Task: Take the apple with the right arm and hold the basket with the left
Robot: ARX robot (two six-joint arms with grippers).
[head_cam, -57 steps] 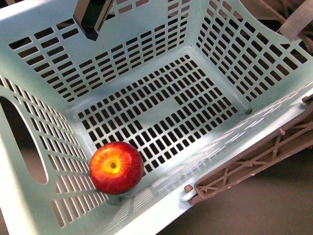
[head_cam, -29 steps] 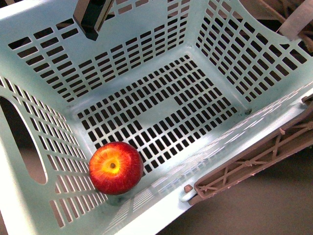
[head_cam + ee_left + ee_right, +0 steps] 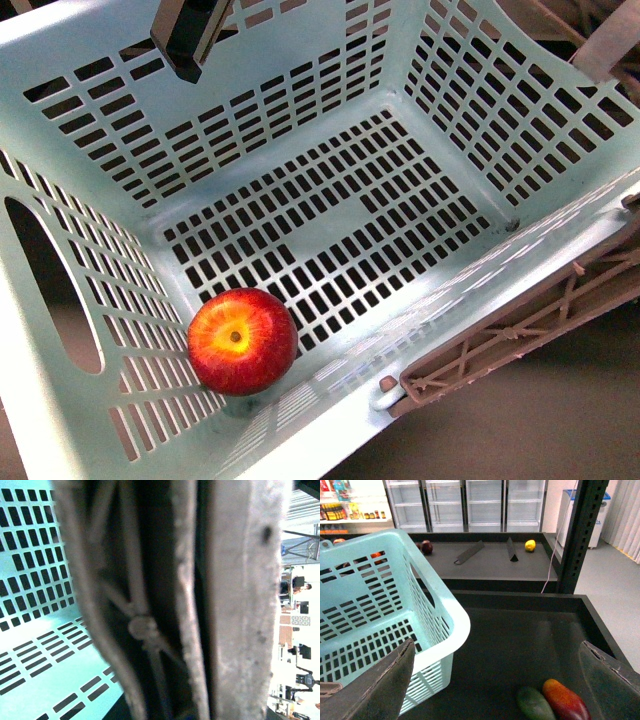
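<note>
The apple (image 3: 242,341), red with a yellow-orange patch round its stem, lies on the slotted floor of the pale mint basket (image 3: 330,210), in the near left corner against the wall. My left gripper (image 3: 190,42) shows as a dark finger on the basket's far rim and is shut on the basket. In the left wrist view a brown lattice handle (image 3: 142,625) fills the frame, blurred and very close. My right gripper (image 3: 495,685) is open outside the basket (image 3: 395,580), over a dark bin floor, with nothing between its fingers (image 3: 380,690).
A green fruit (image 3: 535,705) and a red-orange fruit (image 3: 566,700) lie on the dark bin floor (image 3: 520,640) below the right gripper. A brown swing handle (image 3: 520,330) hangs on the basket's near right rim. A black post (image 3: 580,530) stands behind; a yellow fruit (image 3: 530,545) sits on a farther shelf.
The basket, with the apple in it, has shifted a little to the right in the front view. The left gripper keeps its hold on the rim.
</note>
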